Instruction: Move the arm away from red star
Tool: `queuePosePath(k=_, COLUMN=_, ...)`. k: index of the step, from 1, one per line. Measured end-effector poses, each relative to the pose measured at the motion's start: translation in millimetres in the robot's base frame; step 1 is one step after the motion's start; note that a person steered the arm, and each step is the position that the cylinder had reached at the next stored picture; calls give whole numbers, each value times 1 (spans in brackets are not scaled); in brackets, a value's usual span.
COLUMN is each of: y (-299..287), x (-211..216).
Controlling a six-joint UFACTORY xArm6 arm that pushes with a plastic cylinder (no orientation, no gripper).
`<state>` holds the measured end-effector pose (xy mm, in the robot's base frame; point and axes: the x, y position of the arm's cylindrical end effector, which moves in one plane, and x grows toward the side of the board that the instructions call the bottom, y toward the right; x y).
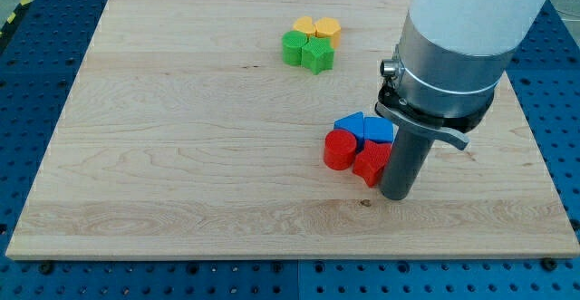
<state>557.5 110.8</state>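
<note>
The red star lies on the wooden board at the view's lower right, in a cluster with a red cylinder to its left and two blue blocks just above it. My tip rests on the board right beside the red star, on its right side, touching or nearly touching it. The rod and the arm's wide grey body rise above it and hide part of the blue blocks' right side.
A second cluster sits near the view's top centre: a yellow heart-like block, a yellow hexagon, a green block and a green star. The board's right edge is close to the arm.
</note>
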Motion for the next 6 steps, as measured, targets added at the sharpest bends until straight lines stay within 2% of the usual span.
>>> queuePosePath(k=1, y=0, x=0)
queuePosePath(k=3, y=28, x=33)
queuePosePath(k=5, y=59, x=-16)
queuePosePath(k=6, y=41, x=-18)
